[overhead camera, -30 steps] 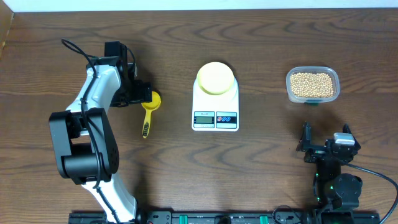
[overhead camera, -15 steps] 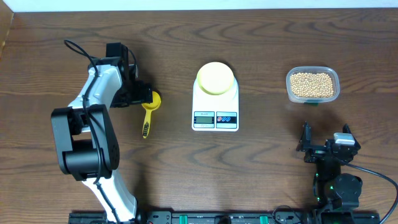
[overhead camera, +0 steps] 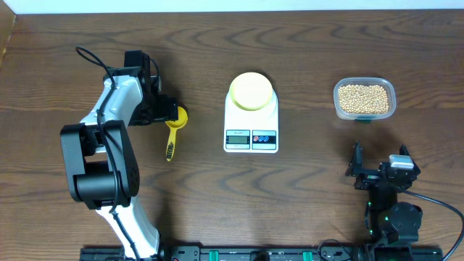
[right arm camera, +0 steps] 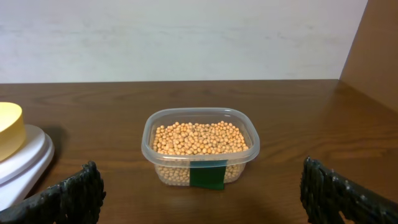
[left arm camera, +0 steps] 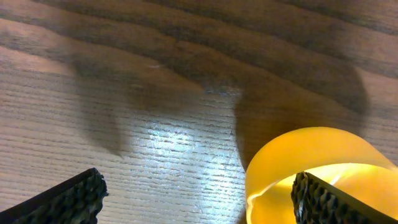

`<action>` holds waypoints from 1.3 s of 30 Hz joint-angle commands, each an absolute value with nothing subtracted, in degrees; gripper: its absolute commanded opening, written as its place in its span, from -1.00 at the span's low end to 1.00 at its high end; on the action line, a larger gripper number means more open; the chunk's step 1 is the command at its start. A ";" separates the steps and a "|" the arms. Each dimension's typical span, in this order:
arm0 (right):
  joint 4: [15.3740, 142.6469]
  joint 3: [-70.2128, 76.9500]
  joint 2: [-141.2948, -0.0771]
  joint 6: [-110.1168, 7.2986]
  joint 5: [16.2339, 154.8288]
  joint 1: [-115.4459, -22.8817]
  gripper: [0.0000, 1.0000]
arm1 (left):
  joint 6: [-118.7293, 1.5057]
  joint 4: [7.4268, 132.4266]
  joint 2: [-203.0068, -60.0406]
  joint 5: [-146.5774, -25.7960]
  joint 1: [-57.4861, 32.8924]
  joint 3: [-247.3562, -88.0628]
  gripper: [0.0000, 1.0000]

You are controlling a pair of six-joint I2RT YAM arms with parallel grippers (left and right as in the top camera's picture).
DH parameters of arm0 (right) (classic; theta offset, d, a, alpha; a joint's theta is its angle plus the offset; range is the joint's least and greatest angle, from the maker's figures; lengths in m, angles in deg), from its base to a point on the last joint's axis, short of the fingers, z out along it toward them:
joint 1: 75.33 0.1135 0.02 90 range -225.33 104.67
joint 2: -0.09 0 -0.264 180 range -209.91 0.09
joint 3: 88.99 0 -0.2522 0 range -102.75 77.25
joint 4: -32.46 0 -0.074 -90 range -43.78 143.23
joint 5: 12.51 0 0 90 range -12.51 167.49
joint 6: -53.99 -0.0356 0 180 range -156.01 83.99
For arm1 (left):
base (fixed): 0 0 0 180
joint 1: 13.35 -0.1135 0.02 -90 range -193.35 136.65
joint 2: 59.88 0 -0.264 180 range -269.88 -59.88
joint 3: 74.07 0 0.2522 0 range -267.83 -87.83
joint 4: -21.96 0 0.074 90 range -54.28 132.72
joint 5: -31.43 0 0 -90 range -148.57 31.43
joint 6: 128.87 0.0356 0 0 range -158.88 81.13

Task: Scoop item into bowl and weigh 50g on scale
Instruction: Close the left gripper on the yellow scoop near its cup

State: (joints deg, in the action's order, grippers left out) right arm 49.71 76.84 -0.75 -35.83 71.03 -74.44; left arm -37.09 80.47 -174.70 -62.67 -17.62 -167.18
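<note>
Yellow, the scoop (overhead camera: 172, 134) lies with its cup by our left pincer (overhead camera: 166, 110), jaws apart, handle running back toward us; beans (overhead camera: 364, 98) sit in the tub (overhead camera: 336, 98) ahead of our right pincer (overhead camera: 380, 162), likewise spread.

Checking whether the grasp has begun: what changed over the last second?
The left arm shifted its elbow slightly rightward in the overhead view. The left gripper stays open at the yellow scoop, not closed on it. Bowl, scale, beans and the open right gripper are unchanged.
</note>
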 commanded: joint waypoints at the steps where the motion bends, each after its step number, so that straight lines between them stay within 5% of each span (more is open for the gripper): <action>1: 49.89 76.93 -0.30 -36.81 70.55 -74.16 0.99 | -36.31 80.43 -175.51 -61.95 -17.40 -166.77 0.96; 36: 49.89 76.93 -0.30 -36.81 70.55 -74.16 0.99 | -36.31 80.12 -175.60 -61.97 -17.40 -165.39 0.99; 39: 49.89 76.93 -0.30 -36.81 70.55 -74.16 0.99 | -36.31 79.86 -175.60 -61.97 -17.40 -165.39 0.78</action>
State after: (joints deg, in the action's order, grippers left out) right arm 49.71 76.86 -0.75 -35.83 71.03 -74.44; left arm -37.05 80.10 -174.77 -62.67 -17.62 -165.94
